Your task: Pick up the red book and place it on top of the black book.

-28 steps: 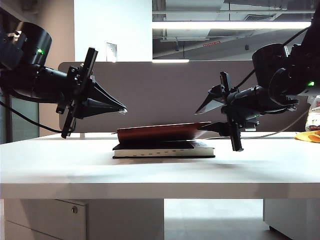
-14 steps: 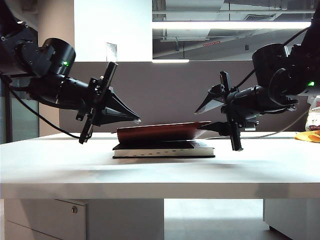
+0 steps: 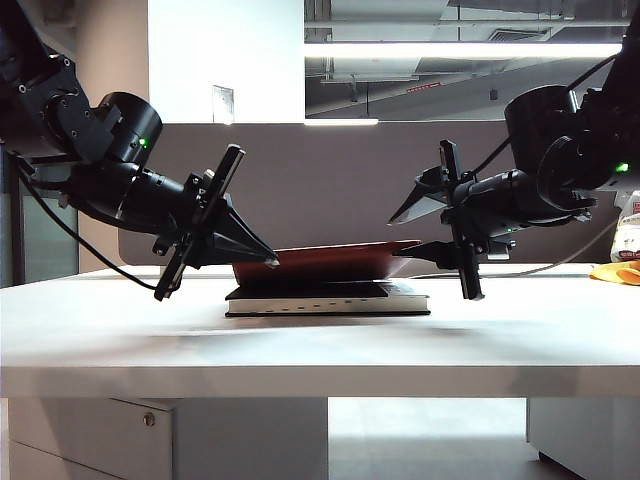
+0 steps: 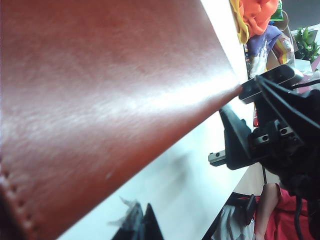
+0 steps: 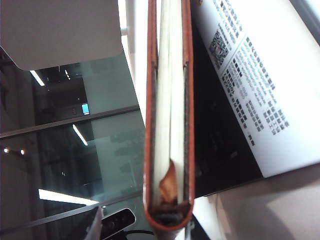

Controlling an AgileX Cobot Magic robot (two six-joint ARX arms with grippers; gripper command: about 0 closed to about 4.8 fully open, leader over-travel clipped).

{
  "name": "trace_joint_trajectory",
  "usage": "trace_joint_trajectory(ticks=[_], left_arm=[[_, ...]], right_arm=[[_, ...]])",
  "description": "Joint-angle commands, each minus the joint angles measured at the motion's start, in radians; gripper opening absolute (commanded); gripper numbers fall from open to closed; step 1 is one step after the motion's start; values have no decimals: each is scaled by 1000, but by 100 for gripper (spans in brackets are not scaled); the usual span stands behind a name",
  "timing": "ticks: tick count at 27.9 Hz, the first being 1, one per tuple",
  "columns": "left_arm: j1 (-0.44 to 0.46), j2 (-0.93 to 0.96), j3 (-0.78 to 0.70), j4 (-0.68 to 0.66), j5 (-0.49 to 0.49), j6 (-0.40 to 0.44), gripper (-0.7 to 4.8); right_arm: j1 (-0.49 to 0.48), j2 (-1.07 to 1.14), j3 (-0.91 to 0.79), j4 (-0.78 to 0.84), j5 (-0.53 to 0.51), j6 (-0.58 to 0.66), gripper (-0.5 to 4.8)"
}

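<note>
Nearly done: red book [image 3: 330,262] lies over the black book [image 3: 327,297] on the table [image 3: 320,340], right end raised by the right gripper [image 3: 402,240], jaws closed on it; left gripper [image 3: 268,254] at the spine end, jaws shut; lowering remains.

Two black arms, green indicator lights, trailing cables, seemingly matte

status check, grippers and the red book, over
Right gripper closed on red book edge. Left gripper at its other end. Book lies tilted over black book.
</note>
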Motion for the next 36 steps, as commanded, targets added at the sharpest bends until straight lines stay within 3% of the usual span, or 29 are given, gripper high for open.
trace_joint_trajectory(ticks=[1,3,8,17,24,36], left_arm=[[2,-2,26,2,-2,6,-5],[2,4,61,-29,-14,13,-5],[2,38,166,-219,-17,126,-5],[2,39,167,-242,-13,142,-5],[1,39,167,-311,-42,202,-5],[1,42,175,-292,-81,197,-5]], right_arm=[[1,-10,8,43,-9,1,208],[1,-10,8,43,-9,1,208],[1,-10,8,43,-7,1,208],[1,-10,8,43,3,1,209],[1,-10,8,43,3,1,208],[4,-10,8,43,-2,1,208]])
